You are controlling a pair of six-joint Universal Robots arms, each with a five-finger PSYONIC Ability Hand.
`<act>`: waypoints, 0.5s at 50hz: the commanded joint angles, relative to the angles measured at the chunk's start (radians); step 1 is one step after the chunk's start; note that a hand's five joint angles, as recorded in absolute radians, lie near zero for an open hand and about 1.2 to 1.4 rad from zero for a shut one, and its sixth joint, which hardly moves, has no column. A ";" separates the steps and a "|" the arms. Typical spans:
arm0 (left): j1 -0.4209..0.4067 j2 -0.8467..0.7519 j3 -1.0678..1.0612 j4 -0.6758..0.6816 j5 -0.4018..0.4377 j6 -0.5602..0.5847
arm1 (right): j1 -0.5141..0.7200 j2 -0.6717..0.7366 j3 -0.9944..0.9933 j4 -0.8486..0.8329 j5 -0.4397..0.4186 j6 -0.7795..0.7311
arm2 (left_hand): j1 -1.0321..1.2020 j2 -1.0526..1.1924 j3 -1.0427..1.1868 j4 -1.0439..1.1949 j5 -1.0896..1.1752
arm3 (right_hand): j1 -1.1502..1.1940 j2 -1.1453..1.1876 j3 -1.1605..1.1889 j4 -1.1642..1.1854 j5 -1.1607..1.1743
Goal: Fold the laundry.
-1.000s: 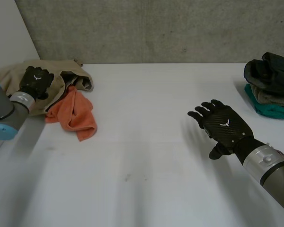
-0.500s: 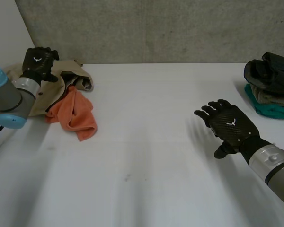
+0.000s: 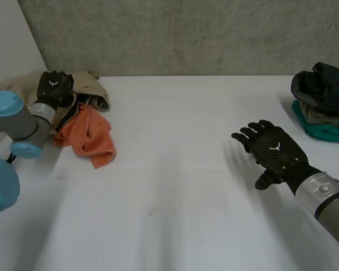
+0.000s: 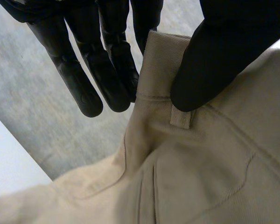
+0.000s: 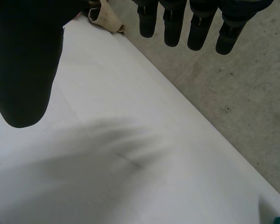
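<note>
Beige trousers [image 3: 86, 83] lie in a heap at the table's far left corner, with an orange cloth [image 3: 91, 138] crumpled against their near side. My left hand [image 3: 53, 87] sits on top of the heap. In the left wrist view its thumb [image 4: 214, 56] and fingers [image 4: 107, 70] pinch the trousers' waistband [image 4: 158, 70] beside a belt loop. My right hand [image 3: 274, 149] hovers over the bare table [image 3: 175, 169] at the right, palm down. Its fingers [image 5: 191, 23] are straight and spread and hold nothing.
A stack of folded clothes [image 3: 325, 101], dark on top and teal at the bottom, stands at the table's far right edge. A grey concrete wall runs behind the table. A white wall stands close to the left of the heap.
My left hand has moved slightly right over the beige heap and shut on the waistband. My right hand has drifted slightly right and stays open.
</note>
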 commanded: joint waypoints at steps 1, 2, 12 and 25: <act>-0.065 0.170 -0.046 -0.011 -0.094 -0.019 | 0.000 0.002 -0.002 0.000 0.000 0.000 | 0.277 0.210 0.215 0.207 0.271 | -0.059 -0.042 -0.040 -0.039 -0.050; -0.069 0.202 -0.068 -0.012 -0.106 -0.026 | 0.000 0.002 -0.002 0.002 0.000 0.000 | 0.277 0.210 0.215 0.207 0.271 | -0.059 -0.042 -0.040 -0.039 -0.050; -0.204 0.667 -0.341 -0.002 -0.120 -0.267 | -0.001 -0.014 0.002 0.006 0.015 0.000 | 0.277 0.210 0.215 0.207 0.271 | -0.059 -0.042 -0.040 -0.039 -0.050; -0.558 0.850 -0.444 -0.002 -0.132 -0.395 | -0.056 -0.095 0.005 0.011 0.078 0.010 | 0.277 0.210 0.215 0.207 0.271 | -0.059 -0.042 -0.040 -0.039 -0.050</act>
